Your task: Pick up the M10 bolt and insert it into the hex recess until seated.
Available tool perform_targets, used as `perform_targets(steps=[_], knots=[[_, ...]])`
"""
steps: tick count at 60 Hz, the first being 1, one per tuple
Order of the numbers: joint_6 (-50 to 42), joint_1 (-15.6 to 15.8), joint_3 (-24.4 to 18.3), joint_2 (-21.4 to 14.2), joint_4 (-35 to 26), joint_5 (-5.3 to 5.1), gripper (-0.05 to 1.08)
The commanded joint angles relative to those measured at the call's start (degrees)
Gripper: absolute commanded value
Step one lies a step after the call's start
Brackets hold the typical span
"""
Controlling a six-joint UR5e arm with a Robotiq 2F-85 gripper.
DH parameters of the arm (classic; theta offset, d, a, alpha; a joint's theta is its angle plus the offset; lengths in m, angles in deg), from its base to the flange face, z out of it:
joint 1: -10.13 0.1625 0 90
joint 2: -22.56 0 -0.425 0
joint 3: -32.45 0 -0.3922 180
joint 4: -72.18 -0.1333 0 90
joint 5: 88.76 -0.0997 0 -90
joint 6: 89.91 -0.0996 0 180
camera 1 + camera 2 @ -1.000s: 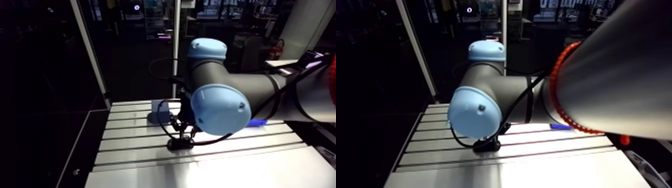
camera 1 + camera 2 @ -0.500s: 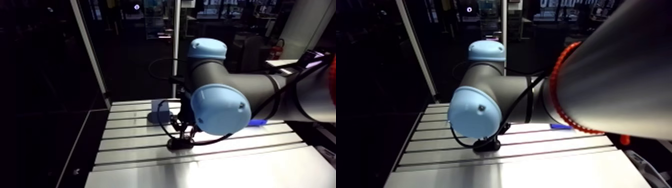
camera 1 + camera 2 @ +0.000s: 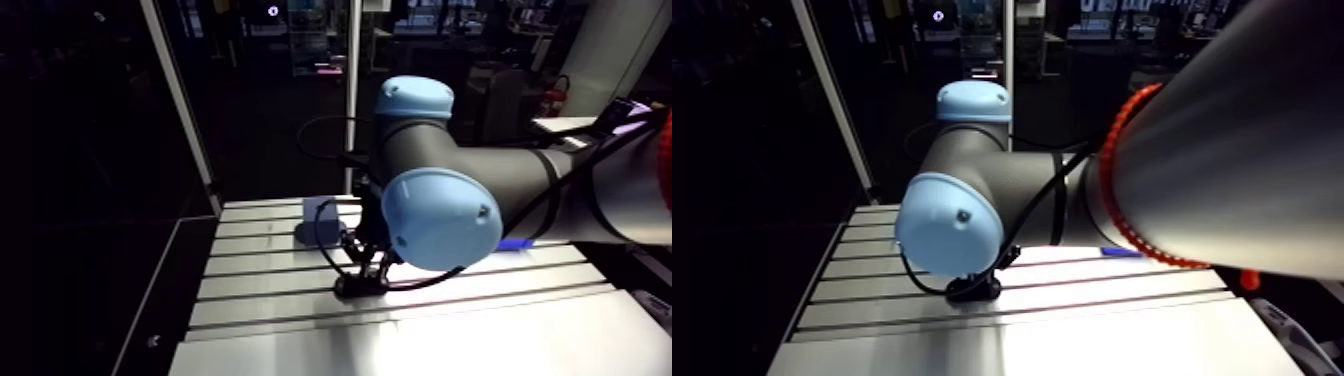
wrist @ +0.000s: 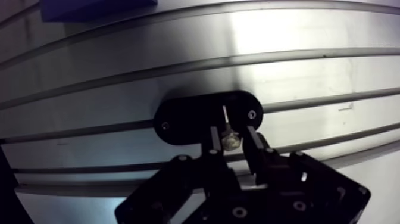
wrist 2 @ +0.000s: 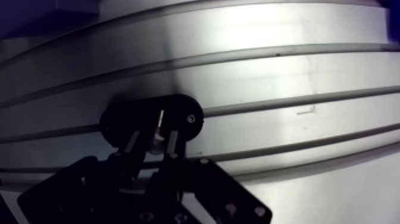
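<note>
The fingers (image 4: 256, 143) of the gripper (image 4: 233, 142) are open around the M10 bolt (image 4: 229, 139). They stand apart on either side of what looks like its head, and the thin bright shank points away from the gripper toward a black oval fixture (image 4: 190, 116). The fixture lies flat on the slotted aluminium surface (image 4: 297, 36), just ahead of and beneath the fingertips, with a small screw near each end. The hex recess itself cannot be made out. It is judged to sit near the fixture's middle, where the bolt is aimed.

The step in hand appears to be the insertion. To do it well, the arm should hold the bolt square to the fixture and centred on the opening, then descend slowly. If the flats do not line up, a slight twist of the wrist would likely let the bolt drop home. The grip would be narrow, so side load could tilt the bolt; the fingers should part again only once it no longer sinks.

A blue block (image 3: 318, 220) lies farther back and slightly left, well apart from the fixture and clear of the work.
</note>
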State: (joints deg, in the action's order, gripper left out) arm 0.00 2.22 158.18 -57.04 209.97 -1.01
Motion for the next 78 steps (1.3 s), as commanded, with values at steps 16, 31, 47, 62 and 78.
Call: perform_targets(steps=[16,31,47,62,78], knots=[[0.0,0.1,0.0,0.0,0.0,0.00,0.68],[0.0,0.0,0.2,0.0,0.1,0.17,0.71],[0.0,0.0,0.1,-0.8,0.1,0.09,0.76],[0.0,0.1,-0.3,-2.7,-0.3,-0.26,0.77],[1.7,0.4,-2.6,-3.9,-2.1,-0.35,0.78]])
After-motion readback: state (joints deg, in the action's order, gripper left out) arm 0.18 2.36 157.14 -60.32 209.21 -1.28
